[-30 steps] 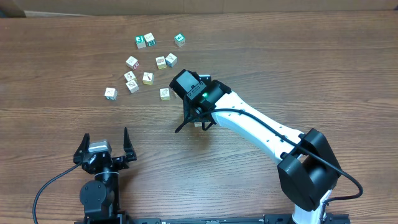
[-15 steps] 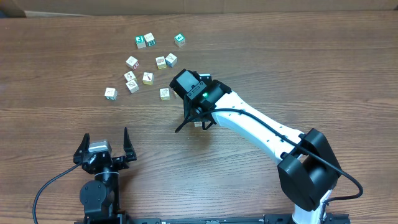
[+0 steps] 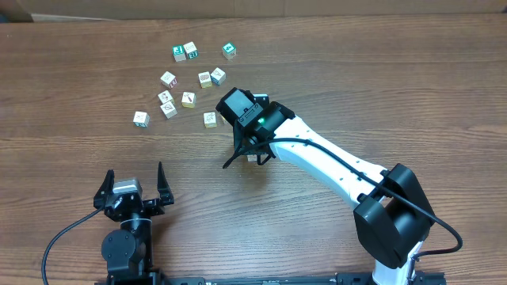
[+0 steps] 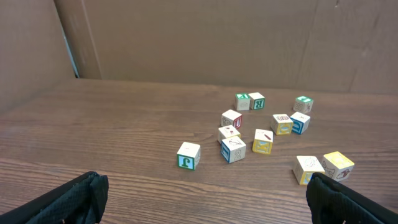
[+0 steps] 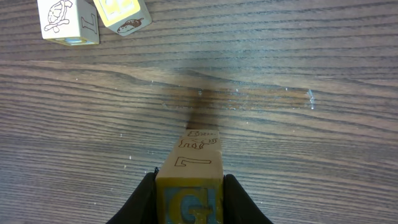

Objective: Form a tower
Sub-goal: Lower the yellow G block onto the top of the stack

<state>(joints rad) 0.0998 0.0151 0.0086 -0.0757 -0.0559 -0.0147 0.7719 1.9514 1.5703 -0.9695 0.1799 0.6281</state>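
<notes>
My right gripper (image 5: 188, 190) is shut on a yellow-edged wooden cube (image 5: 190, 165) with a blue G on its near face and a 7 on its side. In the overhead view the right gripper (image 3: 249, 155) points down at mid-table, and a bit of the cube (image 3: 252, 158) shows between its fingers. The cube does not touch the wood. The held cube is on top of a tower of cubes. My left gripper (image 3: 133, 184) stands open near the front edge with nothing in it; its dark fingers (image 4: 78, 198) frame bare wood.
Several loose cubes (image 3: 188, 77) lie scattered at the back left of the table (image 3: 396, 87). One of them (image 3: 210, 119) sits close beside my right wrist. Two cubes (image 5: 65, 22) lie just beyond the held one. A cardboard wall (image 4: 199, 37) closes the far side.
</notes>
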